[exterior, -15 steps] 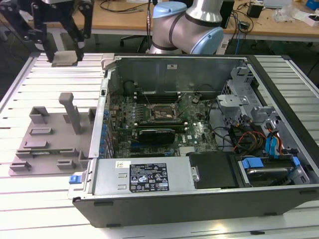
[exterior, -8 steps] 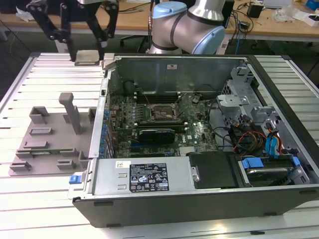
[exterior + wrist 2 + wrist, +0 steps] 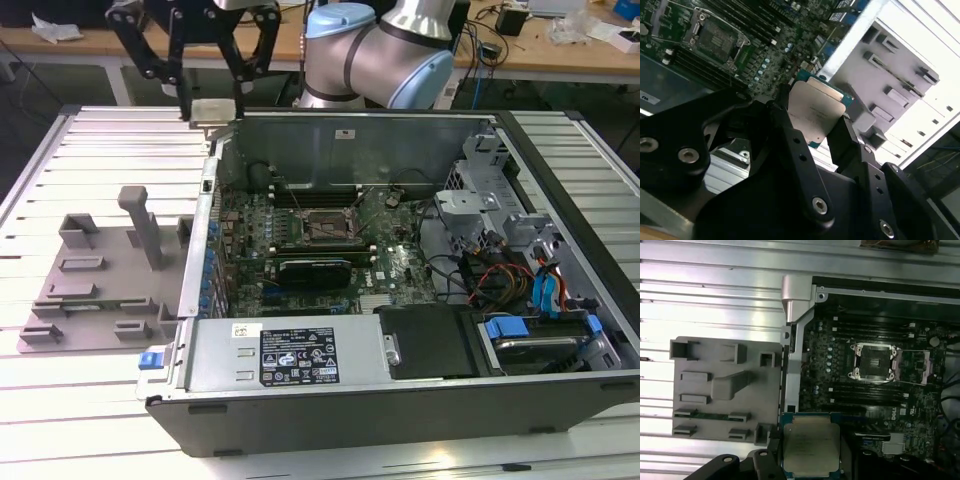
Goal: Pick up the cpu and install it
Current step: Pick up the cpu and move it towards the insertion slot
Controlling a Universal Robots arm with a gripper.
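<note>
The gripper (image 3: 212, 108) was seen in the upper left of the exterior view, high over the far left corner of the open case (image 3: 400, 400). The jaws were closed only as far as the width of the cpu (image 3: 214, 112), which was clamped between them by two opposite edges. In the second wrist view its silvery top (image 3: 816, 112) was turned to the camera, with a black finger (image 3: 785, 120) at each side. The chip was kept in the air, touching nothing but the fingers. The socket (image 3: 325, 228) was found in the middle of the motherboard (image 3: 400, 270), well apart from the cpu. The grey tray (image 3: 95, 290) was placed on the table (image 3: 100, 130), at the exterior view's left, just beside the case.
</note>
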